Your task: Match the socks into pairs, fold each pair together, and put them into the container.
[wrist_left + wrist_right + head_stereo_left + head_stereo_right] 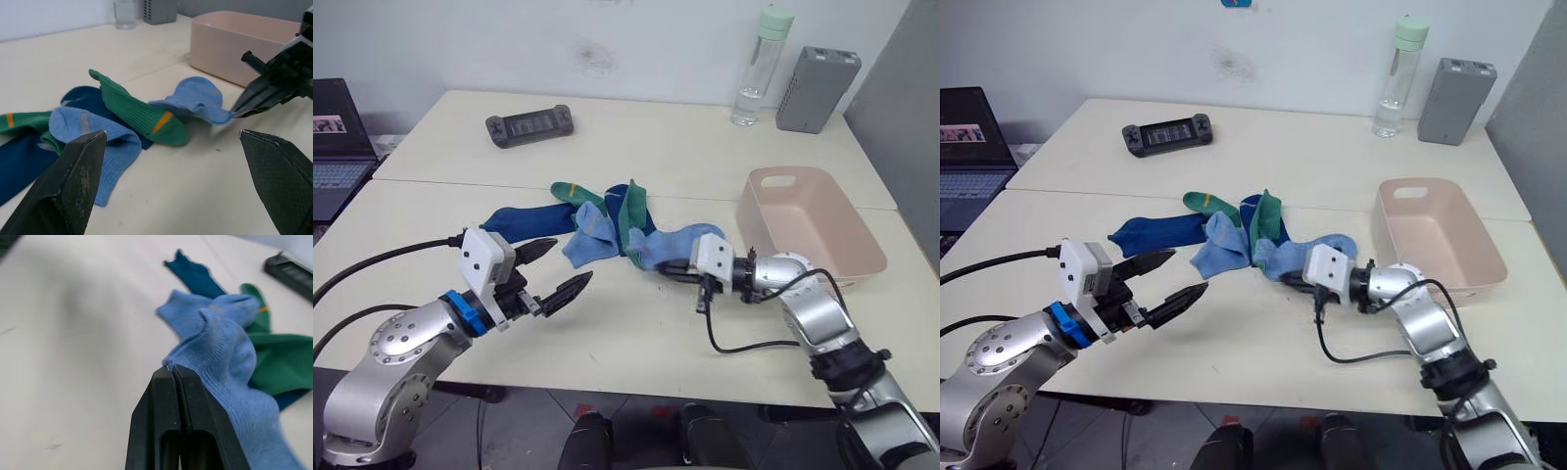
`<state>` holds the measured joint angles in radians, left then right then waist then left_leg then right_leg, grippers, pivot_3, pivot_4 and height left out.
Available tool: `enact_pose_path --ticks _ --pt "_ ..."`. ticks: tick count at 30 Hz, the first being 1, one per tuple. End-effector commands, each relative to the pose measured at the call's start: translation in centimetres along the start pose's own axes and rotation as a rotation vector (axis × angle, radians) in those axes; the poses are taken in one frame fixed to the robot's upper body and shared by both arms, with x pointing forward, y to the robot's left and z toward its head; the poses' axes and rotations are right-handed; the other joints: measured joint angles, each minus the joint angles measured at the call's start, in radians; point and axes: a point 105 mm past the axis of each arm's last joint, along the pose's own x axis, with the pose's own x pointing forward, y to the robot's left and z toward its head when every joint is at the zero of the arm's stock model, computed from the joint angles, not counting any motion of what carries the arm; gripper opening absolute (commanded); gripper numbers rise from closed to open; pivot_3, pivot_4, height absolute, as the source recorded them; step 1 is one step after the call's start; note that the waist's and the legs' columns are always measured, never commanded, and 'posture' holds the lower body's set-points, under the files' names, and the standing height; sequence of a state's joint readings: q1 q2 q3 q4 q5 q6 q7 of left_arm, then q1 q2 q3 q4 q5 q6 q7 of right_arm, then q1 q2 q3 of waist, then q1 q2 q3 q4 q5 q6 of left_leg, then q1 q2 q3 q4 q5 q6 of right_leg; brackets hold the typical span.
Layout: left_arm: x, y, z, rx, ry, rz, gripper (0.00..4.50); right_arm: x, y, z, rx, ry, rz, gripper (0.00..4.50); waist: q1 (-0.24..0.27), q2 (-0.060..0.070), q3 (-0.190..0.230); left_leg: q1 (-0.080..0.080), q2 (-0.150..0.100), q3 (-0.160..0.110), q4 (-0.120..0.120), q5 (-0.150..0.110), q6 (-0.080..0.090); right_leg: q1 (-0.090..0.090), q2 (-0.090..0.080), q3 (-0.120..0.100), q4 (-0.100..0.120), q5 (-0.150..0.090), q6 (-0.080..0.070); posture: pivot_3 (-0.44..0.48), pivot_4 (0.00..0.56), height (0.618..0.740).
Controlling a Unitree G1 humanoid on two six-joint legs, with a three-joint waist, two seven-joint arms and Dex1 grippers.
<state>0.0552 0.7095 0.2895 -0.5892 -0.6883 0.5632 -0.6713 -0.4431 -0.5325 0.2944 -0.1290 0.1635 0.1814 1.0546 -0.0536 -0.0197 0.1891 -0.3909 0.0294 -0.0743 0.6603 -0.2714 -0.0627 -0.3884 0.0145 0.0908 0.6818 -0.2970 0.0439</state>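
Nearest the camera, in the lower left of the head view, the left claw (551,273) is hovering well above the table (636,333) with its 2 black fingers spread wide and nothing between them. At lower centre-right the right claw (668,267) is pinching the edge of 1 light blue sock (680,242), its fingers pressed together on the fabric, as the right wrist view shows. Behind them, at mid-frame, the sock pile (607,217) is lying tangled: the second light blue sock (590,236), 2 green socks (631,213) and the dark blue socks (521,221) are overlapping. The pink container (813,227) is sitting at mid-right, with no sock visible in it. The step in hand appears to be drawing this light blue sock free for pairing; doing it well probably means pulling low and slowly so the green sock touching it is not dragging along, while the left claw is waiting open, short of the pile. Farther back a handheld console (529,124), a water bottle (759,66) and a grey box (817,89) are standing well apart.
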Motion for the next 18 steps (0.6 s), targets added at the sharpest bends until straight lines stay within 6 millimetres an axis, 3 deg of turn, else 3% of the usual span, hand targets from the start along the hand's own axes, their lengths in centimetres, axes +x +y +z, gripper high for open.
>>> enact_pose_path --ticks 1,8,13,18 --pt "-0.7 0.1 0.7 0.015 0.0 -0.021 4.5 -1.0 2.2 1.0 -0.001 -0.016 0.139 0.02 0.0 0.0 0.0 0.0 0.0 0.0 0.0 0.0 0.0 0.0 0.0 0.0 0.0 0.0 0.0 0.0 0.15 0.74" --pt "-1.0 0.3 0.3 0.011 0.046 -0.056 4.5 -2.5 6.1 -0.6 0.068 0.07 0.341 0.02 0.001 0.0 0.0 0.0 0.0 0.001 0.0 0.0 0.0 0.0 0.0 0.001 0.0 0.0 0.0 0.0 0.15 0.74" --pt "-0.1 -0.2 0.0 0.025 0.063 -0.105 4.5 -2.9 6.4 -1.9 0.067 0.112 0.345 0.02 0.003 0.0 0.0 0.0 0.0 0.001 0.001 0.0 0.0 0.0 0.001 0.0 0.0 0.0 0.0 0.0 0.15 0.74" --pt "1.4 -0.7 0.0 0.037 0.059 -0.17 4.5 -4.7 7.3 -2.2 0.125 0.154 0.401 0.02 0.012 0.0 0.0 0.0 0.0 0.001 0.001 0.0 0.0 0.0 0.0 0.001 -0.001 0.0 0.0 0.0 0.15 0.74"
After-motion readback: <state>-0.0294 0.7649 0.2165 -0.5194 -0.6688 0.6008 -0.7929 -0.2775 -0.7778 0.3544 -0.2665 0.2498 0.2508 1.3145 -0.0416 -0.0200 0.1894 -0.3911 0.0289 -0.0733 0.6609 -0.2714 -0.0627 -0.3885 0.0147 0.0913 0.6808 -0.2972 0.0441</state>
